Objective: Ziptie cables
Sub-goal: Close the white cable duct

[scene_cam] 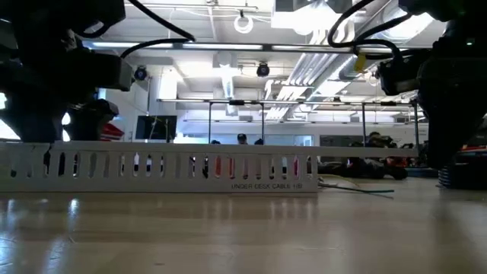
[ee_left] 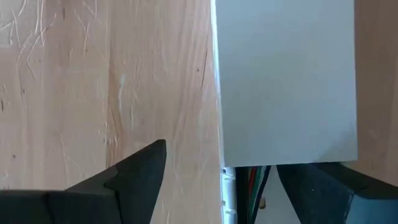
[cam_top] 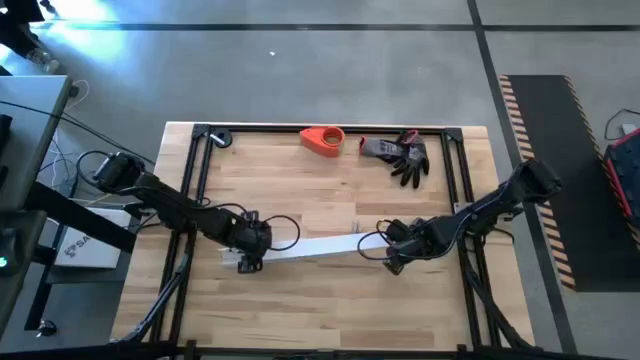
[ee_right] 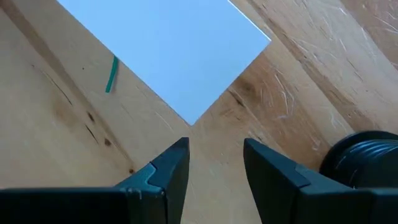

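The left gripper point(ee_left: 217, 180), fingers spread wide, sits at the left end of the white channel point(cam_top: 315, 248) mid-worktop; the cables point(ee_left: 255, 180) show between its fingers, inside the channel. The right gripper point(ee_right: 216, 165), slightly parted and empty, hovers at the channel's right end.

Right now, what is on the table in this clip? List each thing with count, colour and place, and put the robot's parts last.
Slotted channel: one, white with a flat lid, lying mid-table between the two pincers.
Wires: a few, dark, red and green, inside the channel's open end near the left pincer.
Tape roll: one, orange-red, at the far edge.
Gloves: grey and black, at the far edge beside the roll.
Table: one, pale wood.
Left pincer: open, at the channel's left end.
Right pincer: open, at its right end.
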